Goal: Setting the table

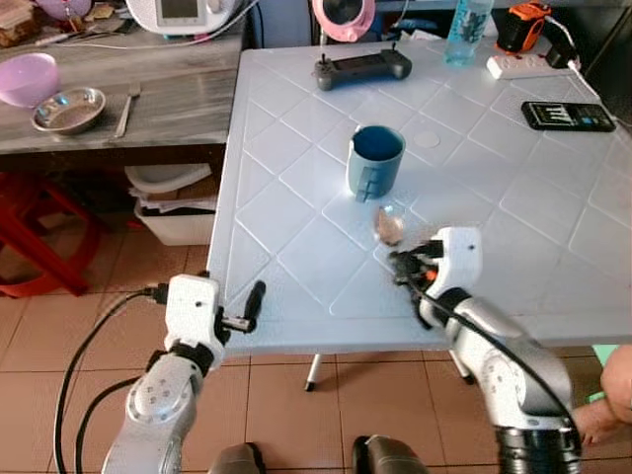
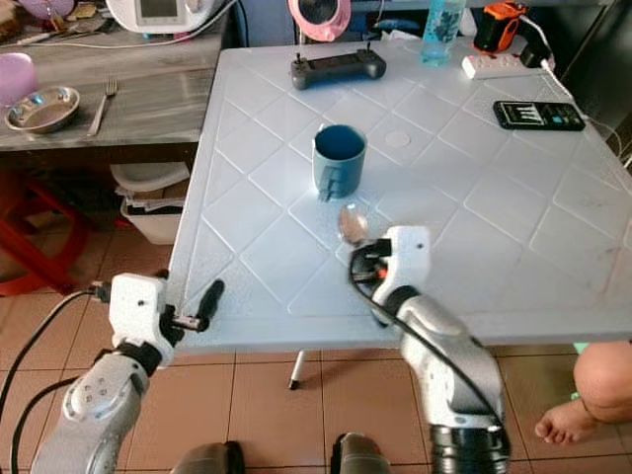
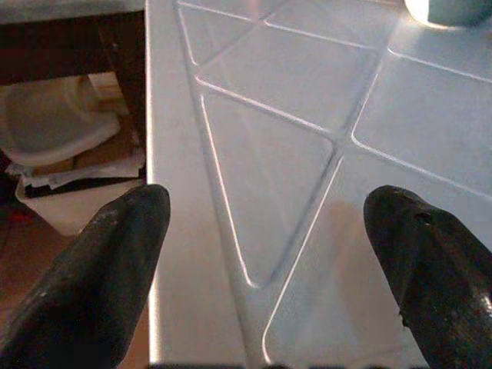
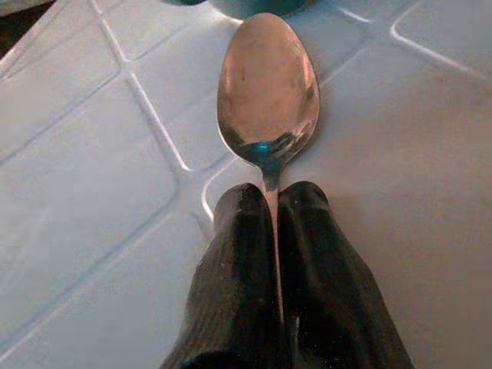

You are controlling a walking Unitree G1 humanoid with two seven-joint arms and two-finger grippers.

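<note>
My right gripper (image 4: 270, 201) pinches the spoon (image 4: 267, 91); next, lay it beside the cup (image 1: 375, 161) ahead. Left gripper (image 3: 261, 231) fingers gape.

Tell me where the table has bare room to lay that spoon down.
The right gripper holds the spoon just in front of the blue mug. Bare table lies left of the mug toward the left gripper, and right of it below the phone. The far edge is crowded: controller, bottle, power strip.
</note>
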